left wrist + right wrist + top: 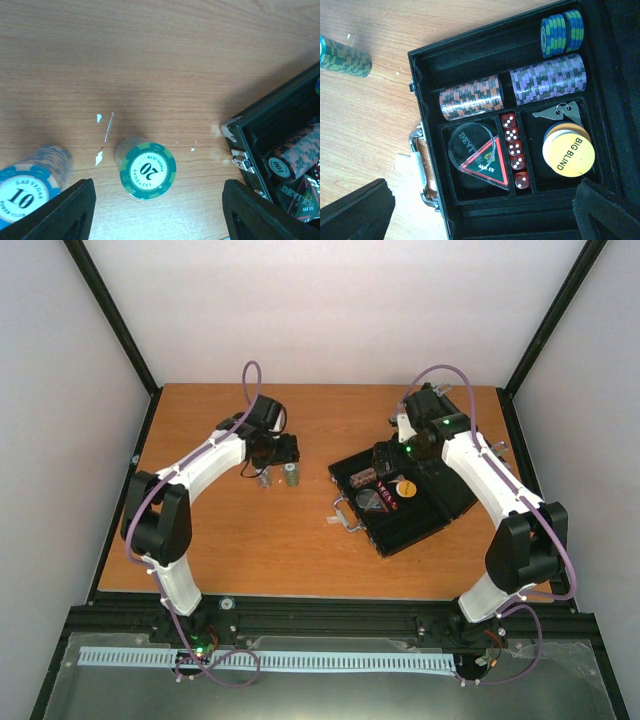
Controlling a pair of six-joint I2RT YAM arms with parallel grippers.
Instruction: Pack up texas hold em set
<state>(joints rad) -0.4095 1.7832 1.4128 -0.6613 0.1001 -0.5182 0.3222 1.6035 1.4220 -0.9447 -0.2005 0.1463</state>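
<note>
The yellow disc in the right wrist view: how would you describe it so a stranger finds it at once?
Find the open black case on the wooden table. In the right wrist view, its lower right compartment, right of the column of red dice, holds the yellow disc. It alone is yellow and reads BIG BLIND.
</note>
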